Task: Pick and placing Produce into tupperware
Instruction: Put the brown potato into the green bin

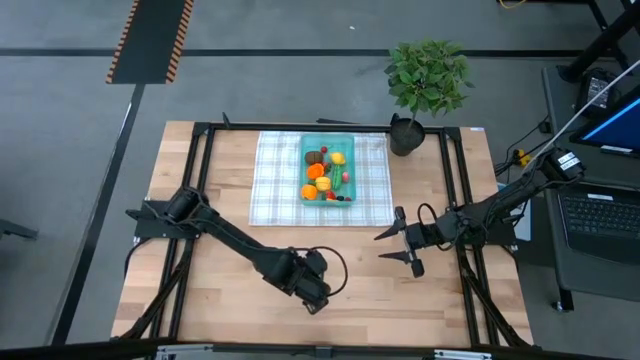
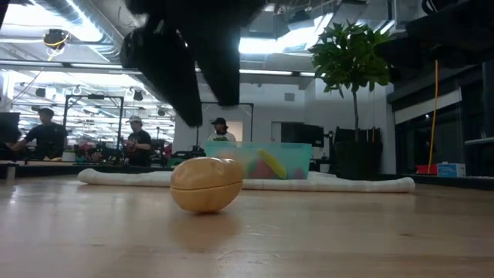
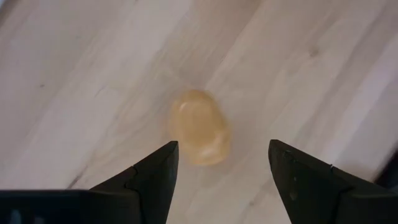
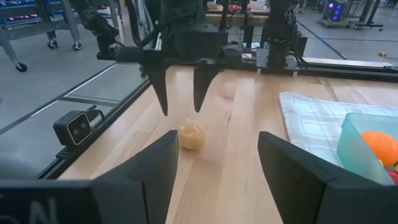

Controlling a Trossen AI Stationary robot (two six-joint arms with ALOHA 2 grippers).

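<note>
A tan potato (image 3: 199,127) lies on its underside on the bare wood near the table's front edge, also seen in the low view (image 2: 206,184). My left gripper (image 3: 222,146) hangs open just above it, fingers pointing steeply down, one to each side and clear of it (image 4: 181,111); in the high view the gripper (image 1: 315,293) hides the potato. The teal tupperware (image 1: 327,170) stands on a checked cloth (image 1: 275,185) and holds several pieces of produce. My right gripper (image 1: 380,247) waits open and level at the table's right, pointing at the potato.
A potted plant (image 1: 425,80) stands at the far right corner of the cloth. A small camera (image 4: 78,127) sits at the table's front edge. Bare wood (image 1: 220,290) lies around the potato. People stand in the room behind the table (image 2: 139,139).
</note>
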